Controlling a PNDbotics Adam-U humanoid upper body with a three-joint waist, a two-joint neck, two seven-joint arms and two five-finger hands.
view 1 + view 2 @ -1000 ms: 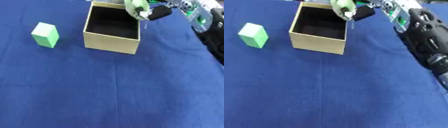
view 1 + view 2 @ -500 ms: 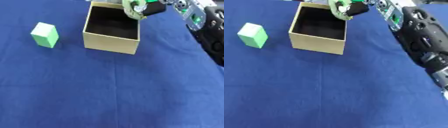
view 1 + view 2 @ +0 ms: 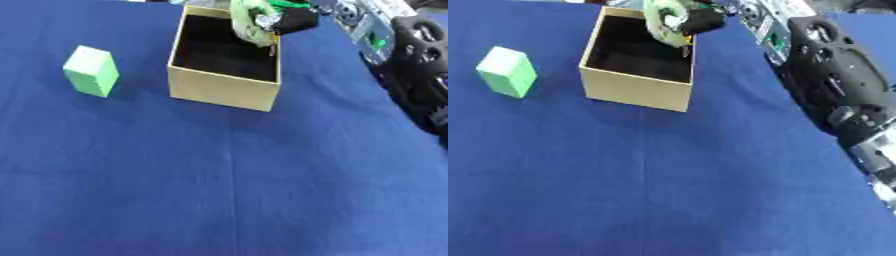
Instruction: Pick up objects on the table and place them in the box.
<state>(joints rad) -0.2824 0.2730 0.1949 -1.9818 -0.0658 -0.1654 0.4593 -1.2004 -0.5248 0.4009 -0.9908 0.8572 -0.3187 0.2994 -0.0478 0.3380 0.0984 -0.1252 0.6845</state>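
Holding: the right robot hand (image 3: 293,19) has its dark fingers clamped on a pale green object (image 3: 249,22), which hangs over the far right part of the box (image 3: 223,90).
Right arm: black with silver and green parts, it comes in along the right edge of the worktop (image 3: 227,190) and reaches toward the far edge, where the right robot hand shows above the box's far right corner.
Pale green object: soft-looking and crumpled; its lower end hangs at the box's right wall, and whether it touches that wall cannot be told.
Box: tan cardboard, open at the top, dark inside, standing upright on the worktop near the far edge, a little left of the middle. What lies on its floor cannot be made out.
Green block (image 3: 91,70): a light green cuboid standing slightly tilted on the worktop, left of the box and apart from it, toward the far left corner.
Worktop: covered with a blue cloth that has a faint crease running from the near edge toward the box; the box and the green block stand on its far half.
Left robot hand: it shows in neither view.
Task state: one pale green object is held above the box's opening, and the green block stands outside the box.
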